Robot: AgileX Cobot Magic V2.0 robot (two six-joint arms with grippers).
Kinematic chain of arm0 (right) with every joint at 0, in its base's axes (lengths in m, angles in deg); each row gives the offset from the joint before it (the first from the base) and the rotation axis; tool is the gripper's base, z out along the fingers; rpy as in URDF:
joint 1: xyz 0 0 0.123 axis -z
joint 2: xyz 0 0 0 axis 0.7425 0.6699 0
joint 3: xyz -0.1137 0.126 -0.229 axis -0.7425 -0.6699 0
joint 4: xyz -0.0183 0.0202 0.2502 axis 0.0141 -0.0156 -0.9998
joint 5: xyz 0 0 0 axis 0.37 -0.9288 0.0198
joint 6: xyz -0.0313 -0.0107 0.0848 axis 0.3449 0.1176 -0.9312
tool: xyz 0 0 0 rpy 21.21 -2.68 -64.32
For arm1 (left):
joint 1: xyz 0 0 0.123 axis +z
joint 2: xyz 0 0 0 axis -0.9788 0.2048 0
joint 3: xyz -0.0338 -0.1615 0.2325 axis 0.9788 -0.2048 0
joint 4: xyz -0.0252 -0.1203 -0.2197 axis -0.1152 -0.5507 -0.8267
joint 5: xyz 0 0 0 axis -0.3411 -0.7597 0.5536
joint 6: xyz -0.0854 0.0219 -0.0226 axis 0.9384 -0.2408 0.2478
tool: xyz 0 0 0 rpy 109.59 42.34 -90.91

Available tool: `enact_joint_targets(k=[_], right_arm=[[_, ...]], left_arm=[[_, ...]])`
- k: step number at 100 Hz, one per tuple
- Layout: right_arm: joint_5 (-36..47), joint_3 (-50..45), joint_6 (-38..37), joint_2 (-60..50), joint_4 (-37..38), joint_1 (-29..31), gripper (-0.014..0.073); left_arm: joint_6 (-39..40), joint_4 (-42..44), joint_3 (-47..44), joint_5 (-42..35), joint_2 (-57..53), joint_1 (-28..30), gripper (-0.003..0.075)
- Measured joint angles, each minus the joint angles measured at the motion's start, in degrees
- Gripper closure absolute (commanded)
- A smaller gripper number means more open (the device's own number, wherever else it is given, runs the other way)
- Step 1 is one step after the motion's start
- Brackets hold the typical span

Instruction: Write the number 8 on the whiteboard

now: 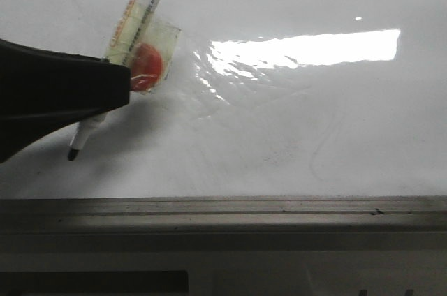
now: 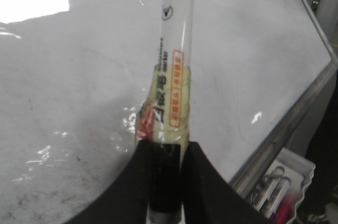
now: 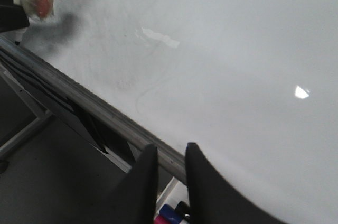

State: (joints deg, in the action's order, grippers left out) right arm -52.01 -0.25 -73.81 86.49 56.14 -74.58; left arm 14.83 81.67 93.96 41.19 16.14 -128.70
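The whiteboard (image 1: 314,114) is glossy white with glare and faint grey smudges; it also shows in the left wrist view (image 2: 79,76) and the right wrist view (image 3: 237,49). No black number 8 strokes show on it. My left gripper (image 1: 126,86) (image 2: 166,147) is shut on a white marker (image 1: 140,10) (image 2: 174,49) wrapped in yellowish tape with a red patch. Its black tip (image 1: 72,153) points down at the board's near left part; I cannot tell whether it touches. My right gripper (image 3: 171,150) is slightly open and empty over the board's edge.
A grey metal rail (image 1: 223,205) (image 3: 79,97) runs along the board's near edge. A tray with spare markers (image 2: 285,182) hangs below the rail, and marker caps (image 3: 171,213) show under my right fingers.
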Motion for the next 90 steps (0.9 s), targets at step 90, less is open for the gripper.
enact_joint_targets(k=[90], right_arm=[[22.4,12.7,7.1,29.2,-7.2,-26.2,0.0331]], left_arm=[[-4.9,24.2,8.2,19.4,-7.9,0.0,0.0741]])
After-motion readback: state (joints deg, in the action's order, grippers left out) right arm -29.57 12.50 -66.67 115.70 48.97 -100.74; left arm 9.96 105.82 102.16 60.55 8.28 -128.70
